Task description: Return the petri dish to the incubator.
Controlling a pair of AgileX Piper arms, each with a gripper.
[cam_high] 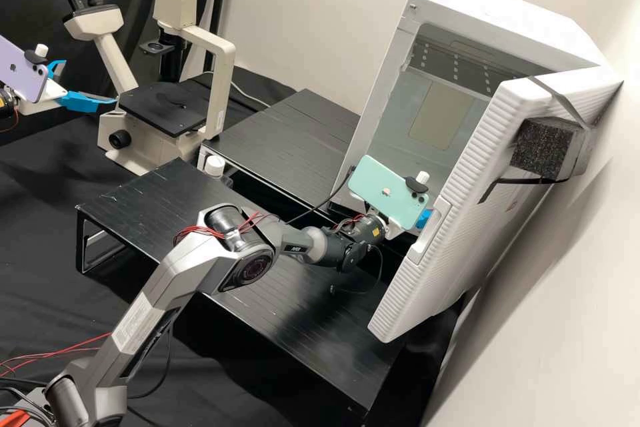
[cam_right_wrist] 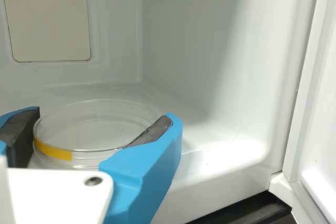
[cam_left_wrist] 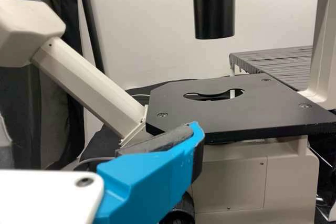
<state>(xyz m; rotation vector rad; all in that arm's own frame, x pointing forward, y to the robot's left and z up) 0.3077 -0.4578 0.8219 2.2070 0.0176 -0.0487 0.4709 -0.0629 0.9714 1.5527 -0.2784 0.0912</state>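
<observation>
Petri dish (cam_right_wrist: 79,157) is being grasped inside the incubator (cam_high: 493,10) by the right gripper (cam_right_wrist: 101,121); transport is looking nearly done, setting down and releasing remaining. The left gripper (cam_high: 90,81) is waiting, fingers (cam_high: 83,103) spread.

Count: 2 grippers, L gripper (cam_high: 90,82) + R gripper (cam_high: 423,218). 1 petri dish (cam_right_wrist: 94,129) btwn R's fingers. 1 incubator (cam_high: 503,3) around R. 1 microscope (cam_high: 220,83) nr L. 2 phones: lilac phone (cam_high: 20,73) just beside L, mint phone (cam_high: 383,192) just beside R. 1 white-capped btl (cam_high: 215,166) btwn L & R, apart from both.
</observation>
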